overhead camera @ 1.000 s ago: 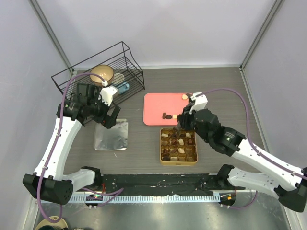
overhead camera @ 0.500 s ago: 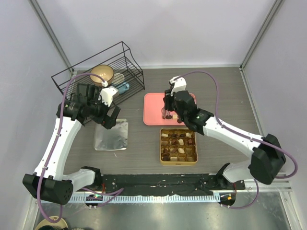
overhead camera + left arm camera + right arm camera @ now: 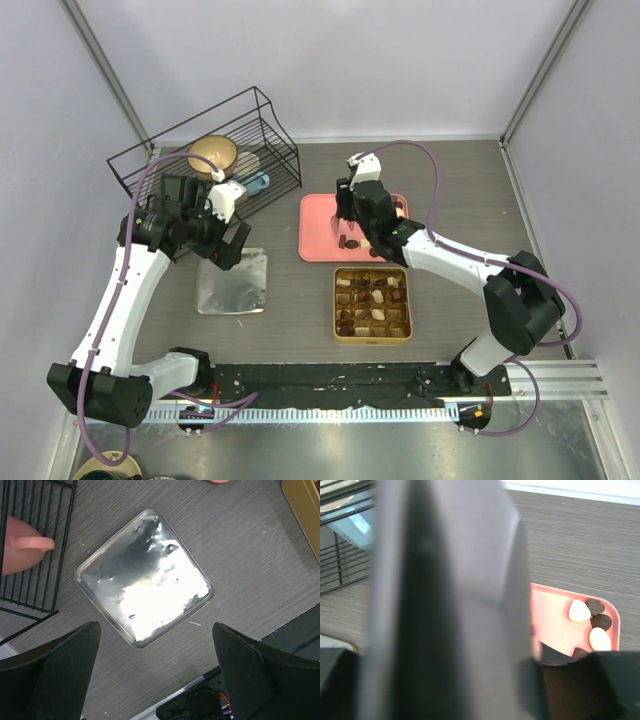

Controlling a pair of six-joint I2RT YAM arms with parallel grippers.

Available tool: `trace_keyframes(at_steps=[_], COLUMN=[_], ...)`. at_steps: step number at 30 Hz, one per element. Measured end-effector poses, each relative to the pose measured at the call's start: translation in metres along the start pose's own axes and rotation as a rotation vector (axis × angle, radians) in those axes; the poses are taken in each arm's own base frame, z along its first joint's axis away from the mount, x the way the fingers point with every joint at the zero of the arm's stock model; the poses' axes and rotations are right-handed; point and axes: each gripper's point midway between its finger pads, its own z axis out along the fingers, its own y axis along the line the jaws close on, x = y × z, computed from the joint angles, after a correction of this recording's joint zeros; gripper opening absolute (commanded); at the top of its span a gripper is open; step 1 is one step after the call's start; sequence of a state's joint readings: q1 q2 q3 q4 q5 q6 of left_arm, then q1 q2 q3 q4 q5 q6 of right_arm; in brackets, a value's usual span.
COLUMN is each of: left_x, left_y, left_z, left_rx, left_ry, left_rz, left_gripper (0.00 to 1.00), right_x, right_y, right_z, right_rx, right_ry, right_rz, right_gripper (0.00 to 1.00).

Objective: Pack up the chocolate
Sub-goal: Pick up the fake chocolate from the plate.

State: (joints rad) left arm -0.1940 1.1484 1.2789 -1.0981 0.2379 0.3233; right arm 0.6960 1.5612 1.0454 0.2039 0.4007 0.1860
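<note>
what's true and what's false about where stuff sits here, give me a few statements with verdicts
1. The gold tin lies nearer the arm bases than the pink tray. True.
2. The left gripper is shut on a chocolate. False: it is open above the silver square tray, with nothing between its fingers.
3. The pink tray is bare. False: a few chocolates lie on it.
4. The right gripper is over the pink tray. True.
5. The bowl sits in the gold tin. False: it is in the black wire rack.
</note>
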Motion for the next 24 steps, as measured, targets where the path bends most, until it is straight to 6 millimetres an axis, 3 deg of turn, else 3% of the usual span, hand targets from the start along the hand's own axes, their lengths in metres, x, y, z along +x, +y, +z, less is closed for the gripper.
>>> trace_keyframes(at_steps=[10,24], left_x=[0.000,0.000], left_y=[0.001,0.002], left_z=[-0.002,-0.003], left_rx=[-0.011,-0.014], left_ry=[-0.003,-0.007], left_rz=[0.008,0.020], left_gripper=[1.00,1.00], right_x=[0.019,0.037], right_y=[-0.002,0.000], right_z=[0.011,0.010], right_rx=[0.012,0.000], right_ry=[0.040,0.077], right_rz=[0.001,0.033], right_gripper=[0.49,0.44])
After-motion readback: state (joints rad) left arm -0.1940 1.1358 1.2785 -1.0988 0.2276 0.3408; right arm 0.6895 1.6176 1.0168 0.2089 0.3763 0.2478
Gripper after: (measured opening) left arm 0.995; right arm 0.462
